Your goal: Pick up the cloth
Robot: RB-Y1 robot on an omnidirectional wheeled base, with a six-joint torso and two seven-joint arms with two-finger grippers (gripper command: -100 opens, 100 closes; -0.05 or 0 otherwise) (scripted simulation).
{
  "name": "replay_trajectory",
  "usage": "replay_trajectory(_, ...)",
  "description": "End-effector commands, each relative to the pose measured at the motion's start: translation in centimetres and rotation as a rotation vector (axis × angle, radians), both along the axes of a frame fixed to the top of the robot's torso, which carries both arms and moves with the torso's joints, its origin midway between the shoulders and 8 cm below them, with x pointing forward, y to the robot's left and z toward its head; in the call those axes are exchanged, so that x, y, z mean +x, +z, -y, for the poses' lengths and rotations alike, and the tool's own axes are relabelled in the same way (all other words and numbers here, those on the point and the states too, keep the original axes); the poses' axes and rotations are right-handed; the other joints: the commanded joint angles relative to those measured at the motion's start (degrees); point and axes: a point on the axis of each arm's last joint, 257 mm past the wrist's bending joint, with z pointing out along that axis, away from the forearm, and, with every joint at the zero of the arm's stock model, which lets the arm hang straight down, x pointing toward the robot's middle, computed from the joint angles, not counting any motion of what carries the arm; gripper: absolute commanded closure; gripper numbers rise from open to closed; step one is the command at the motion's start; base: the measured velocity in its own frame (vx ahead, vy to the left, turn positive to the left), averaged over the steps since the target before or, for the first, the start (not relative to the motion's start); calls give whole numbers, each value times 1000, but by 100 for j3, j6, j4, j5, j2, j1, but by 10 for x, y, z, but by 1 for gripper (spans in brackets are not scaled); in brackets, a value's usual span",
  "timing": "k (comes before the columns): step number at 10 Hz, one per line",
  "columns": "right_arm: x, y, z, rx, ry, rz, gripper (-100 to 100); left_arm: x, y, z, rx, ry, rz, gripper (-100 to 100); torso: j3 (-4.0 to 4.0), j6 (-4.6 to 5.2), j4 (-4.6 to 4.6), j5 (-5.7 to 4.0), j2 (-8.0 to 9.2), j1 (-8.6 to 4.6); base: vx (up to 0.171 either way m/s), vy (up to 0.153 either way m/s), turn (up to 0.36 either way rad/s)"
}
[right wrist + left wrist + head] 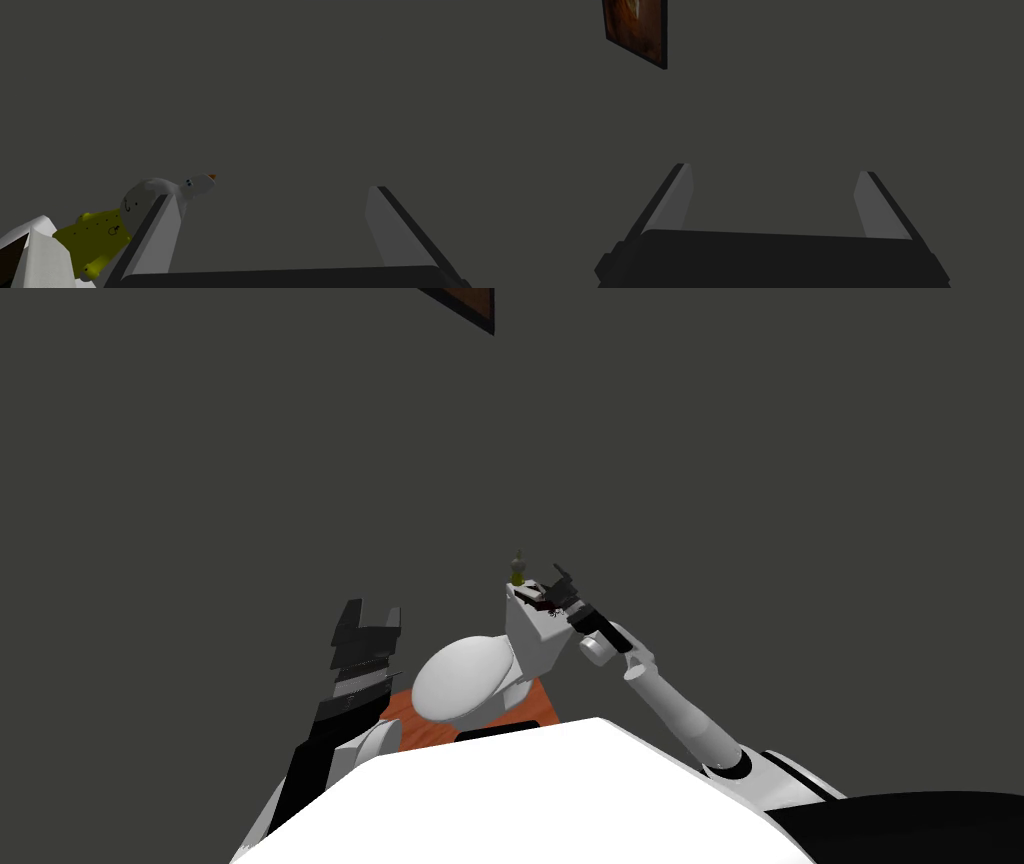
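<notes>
Head view: white toilet tank (535, 638) just right of frame centre, with the rounded white toilet lid (462, 680) below and left of it. A strip of orange-brown floor (398, 713) shows under the lid. Dark grey wall (700, 438) takes the rest of the frame.

Cloth (541, 600): a small dark red patch lying on the top face of the tank, near its right edge. It is very small here, so I take it for the cloth with some doubt. A small toy figure (518, 570) in yellow stands upright on the tank top, just above and left of the patch.

Right gripper (558, 583): over the tank's right edge, right by the dark red patch; contact cannot be judged. In the right wrist view the two fingers (162, 225) stand wide apart with only the toy's head and beak and wall showing between them, so the claw is released and grasps nothing. The toy, with its yellow coat and white head with an orange beak, lies mostly just outside one finger and is partly hidden by it. A white corner of the tank shows beyond the toy.

Left gripper (372, 610): raised at left of centre, well apart from the tank. Its fingers (677, 200) are spread, released and empty.
</notes>
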Motion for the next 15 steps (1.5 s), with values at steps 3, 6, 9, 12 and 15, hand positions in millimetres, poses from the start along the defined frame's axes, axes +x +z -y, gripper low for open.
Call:
replay_trajectory(3, 15, -15, 4, 118, 56, -141, -100, 0, 0, 0, 0, 0, 0, 0, 0, 0, 0, 0, 1, 0, -7, -7, 37)
replay_trajectory(6, 24, -26, 9, 185, 82, -230, -100, 0, 0, 0, 0, 0, 0, 0, 1, 1, 0, 0, 1, 0, -5, -5, 30)
replay_trajectory(9, 43, -48, 19, 258, 97, -375, -100, 0, 0, 0, 0, 0, 0, 0, 1, 2, 0, 0, 1, 1, -8, -5, 51)
replay_trajectory(12, 51, -58, 26, 345, 114, -470, -100, 0, 0, 0, 0, 0, 0, 0, 1, 2, 1, 0, 2, 1, -8, -4, 31)
replay_trajectory(15, 59, -68, 34, 452, 132, -571, -100, 0, 0, 0, 0, 0, 0, 0, 2, 1, 1, 0, 3, 1, -13, -6, 44)
